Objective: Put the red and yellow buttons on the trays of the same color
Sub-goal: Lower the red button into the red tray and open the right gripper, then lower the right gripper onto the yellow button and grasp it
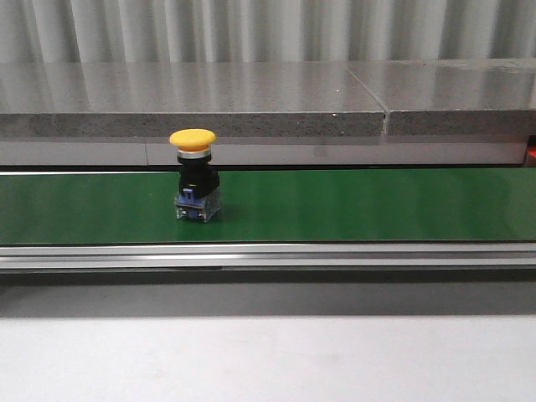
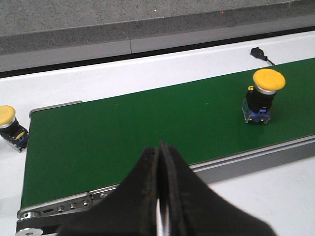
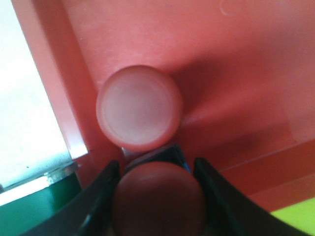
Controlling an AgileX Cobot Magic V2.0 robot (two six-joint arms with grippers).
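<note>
Right gripper (image 3: pixel 158 206), in its own wrist view, is pinching a red button (image 3: pixel 158 199) between its two dark fingers (image 3: pixel 98 201), holding it over the red tray (image 3: pixel 236 64). A second red button (image 3: pixel 140 107) is already sitting in that tray, just beside the held one, its cap looking pale in the glare. A sliver of yellow-green, possibly the other tray, is showing at one corner.

Left gripper (image 2: pixel 160 196), in the left wrist view, is hanging with its fingers pressed together and nothing between them, above the near edge of the green conveyor belt (image 2: pixel 138 128). A yellow button (image 2: pixel 263 96) is standing upright on the belt, well apart from it; another yellow button (image 2: pixel 11 127) is standing upright on the white table just off the belt's end.

Front view is showing only that upright yellow button (image 1: pixel 196 174) on the belt (image 1: pixel 377 205); neither arm is appearing here.

These buttons are looking rigid and fairly light, top-heavy under a smooth domed cap that would likely slip. The squarer black body below the cap is probably offering the surer hold.
</note>
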